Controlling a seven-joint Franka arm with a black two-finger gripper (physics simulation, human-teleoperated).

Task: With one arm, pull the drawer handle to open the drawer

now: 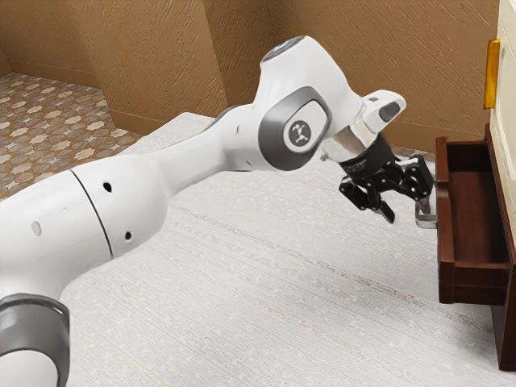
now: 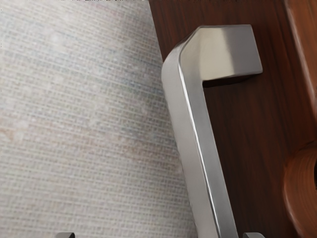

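The drawer handle (image 1: 425,221) projected from the open drawer's (image 1: 446,266) front toward the exterior view's left, its long axis along that front. Above the drawer was a yellow handle (image 1: 491,74); the gripper's (image 1: 410,210) jaws stood apart near the drawer's front.

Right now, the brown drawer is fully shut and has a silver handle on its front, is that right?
Not quite: the brown drawer is open, not shut. The exterior view shows it standing out from the cabinet, with its inside in sight. It does have a silver handle on its front.
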